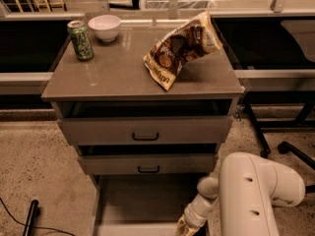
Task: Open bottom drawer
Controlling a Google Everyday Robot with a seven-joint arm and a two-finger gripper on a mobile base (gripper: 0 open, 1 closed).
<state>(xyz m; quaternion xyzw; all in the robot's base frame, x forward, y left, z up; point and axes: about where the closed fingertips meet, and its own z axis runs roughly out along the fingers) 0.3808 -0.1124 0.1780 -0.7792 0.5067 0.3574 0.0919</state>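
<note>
The bottom drawer [142, 203] of the grey-taupe cabinet [138, 77] stands pulled far out, with its bare inside showing. Its front runs along the lower frame edge and its handle is out of view. My gripper [186, 226] hangs from the white arm [256, 195] at the drawer's front right corner, partly cut off by the frame edge. The middle drawer [147, 164] and the top drawer [145, 131] each stand slightly ajar, with black bar handles showing.
On the cabinet top stand a green can [80, 40], a white bowl [104, 27] and a brown snack bag [181, 47]. A black chair base [285, 146] stands at the right. A black cable and rod [30, 218] lie on the floor at the left.
</note>
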